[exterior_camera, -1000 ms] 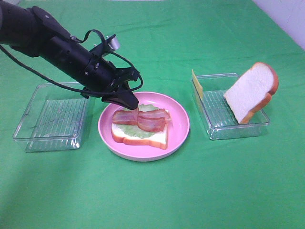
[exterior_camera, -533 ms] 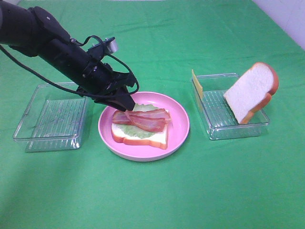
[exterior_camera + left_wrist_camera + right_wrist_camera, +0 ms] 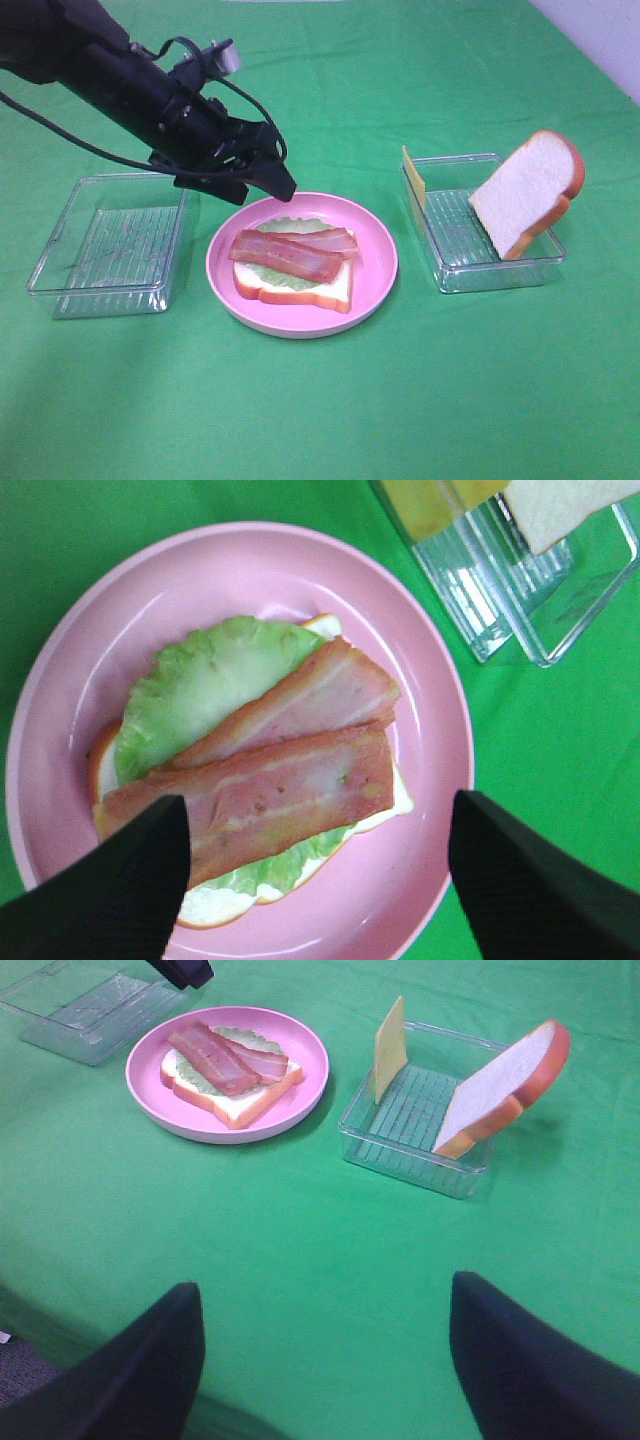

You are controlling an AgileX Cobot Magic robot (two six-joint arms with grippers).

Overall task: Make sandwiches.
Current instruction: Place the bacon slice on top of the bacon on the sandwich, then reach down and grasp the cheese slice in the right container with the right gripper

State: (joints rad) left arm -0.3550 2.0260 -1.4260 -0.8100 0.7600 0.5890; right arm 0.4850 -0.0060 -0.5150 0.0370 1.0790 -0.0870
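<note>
On the green cloth, high view first: pink plate at centre, bearing the part-built sandwich, namely bottom bread slice, lettuce and two bacon strips laid across the top. Left gripper above the plate's far-left rim, clear of the food, with jaws wide apart; holds nothing. Left tray just beside the plate on that arm's side. Right tray on the other side, apart from the plate, holding the cheese square upright against the wall nearer the plate and the second bread slice leaning over the far corner. Left wrist view next: looks straight down on the stack, one finger at either side, well apart, no contact with bacon or plate; strips side by side and slightly overlapped, lettuce showing beyond them, bread edge visible beneath. Right wrist view last: right gripper high over bare cloth, well apart from plate and tray, with jaws wide and nothing between them; looks toward cheese and leaning slice. Assessment: three layers of five in place, seated flat, no overhang past the plate rim. Leaves cheese and top slice to add, both lying on the right arm's side. Judged past halfway, not complete.
</note>
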